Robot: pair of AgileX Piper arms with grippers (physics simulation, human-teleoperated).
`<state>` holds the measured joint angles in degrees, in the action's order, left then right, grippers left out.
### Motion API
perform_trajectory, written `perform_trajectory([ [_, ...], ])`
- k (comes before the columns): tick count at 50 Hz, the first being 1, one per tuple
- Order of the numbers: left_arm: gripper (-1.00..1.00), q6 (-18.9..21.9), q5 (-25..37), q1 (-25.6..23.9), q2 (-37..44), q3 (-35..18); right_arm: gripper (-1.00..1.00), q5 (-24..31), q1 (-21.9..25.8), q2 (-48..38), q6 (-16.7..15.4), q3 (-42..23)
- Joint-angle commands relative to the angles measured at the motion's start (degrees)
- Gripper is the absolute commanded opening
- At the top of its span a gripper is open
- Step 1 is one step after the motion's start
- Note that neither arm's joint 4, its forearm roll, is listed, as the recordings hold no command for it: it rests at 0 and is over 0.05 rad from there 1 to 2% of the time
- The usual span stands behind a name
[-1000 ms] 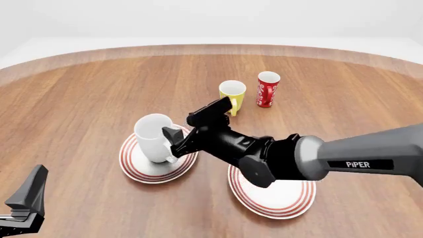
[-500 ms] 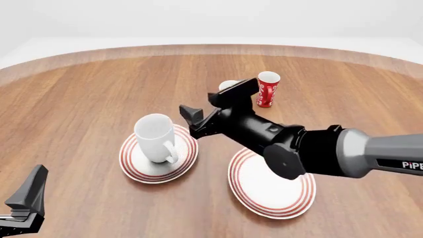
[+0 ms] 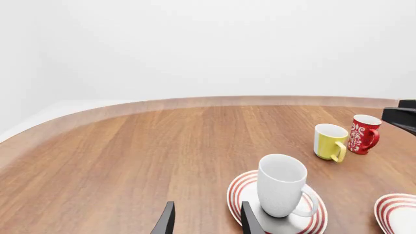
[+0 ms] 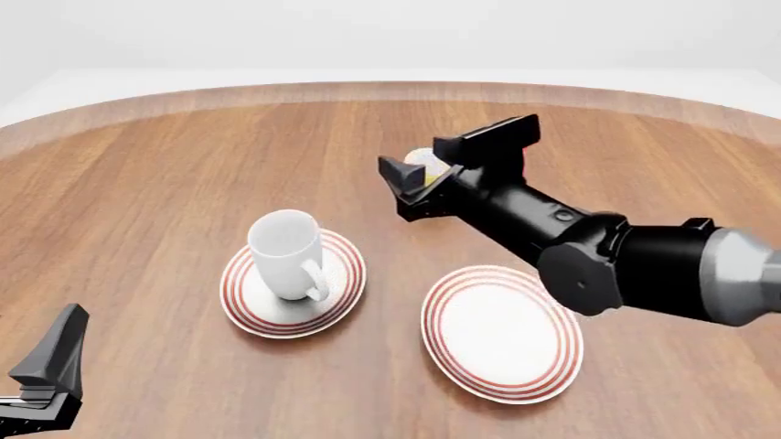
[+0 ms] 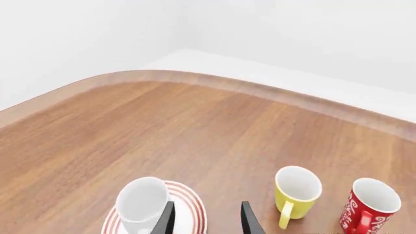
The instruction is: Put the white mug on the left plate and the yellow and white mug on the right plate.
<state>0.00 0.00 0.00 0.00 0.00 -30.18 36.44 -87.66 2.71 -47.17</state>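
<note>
Nearest the camera, front view: left gripper (image 4: 49, 370) low at the table's near-left edge, black, angular; its wrist view shows two dark finger tips apart with nothing between them, so unclenched.

Right plate (image 4: 502, 333): round, flat, glossy white with red concentric rim rings, bare, on the near-right wood.

Left plate (image 4: 262, 306): same pattern, looks slightly smaller. The white mug (image 4: 287, 255) stands upright on it, handle toward the camera; smooth plain ceramic, tall cylinder, loop handle.

Table (image 4: 146, 201): brown wood grain, curved far edge.

Right gripper (image 4: 442, 172): black, blocky fingers spread, empty, held above the table beyond the plates. It hides most of the yellow and white mug (image 4: 423, 163) in front view.

Right wrist view: that mug (image 5: 296, 191) is upright on bare wood, glossy yellow outside, white inside, yellow handle. Just beside it, the red patterned cup (image 5: 366, 204), white motifs, white interior.
</note>
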Motion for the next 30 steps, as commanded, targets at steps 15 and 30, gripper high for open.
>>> perform_trajectory([
  [15,1.0,0.0,0.0,0.0,0.0,0.0,1.0,-0.08,-8.12,3.16,-0.46,1.15],
  [30,1.0,0.0,0.0,0.0,0.0,0.0,1.0,0.47,-11.5,-0.25,0.36,-1.21],
])
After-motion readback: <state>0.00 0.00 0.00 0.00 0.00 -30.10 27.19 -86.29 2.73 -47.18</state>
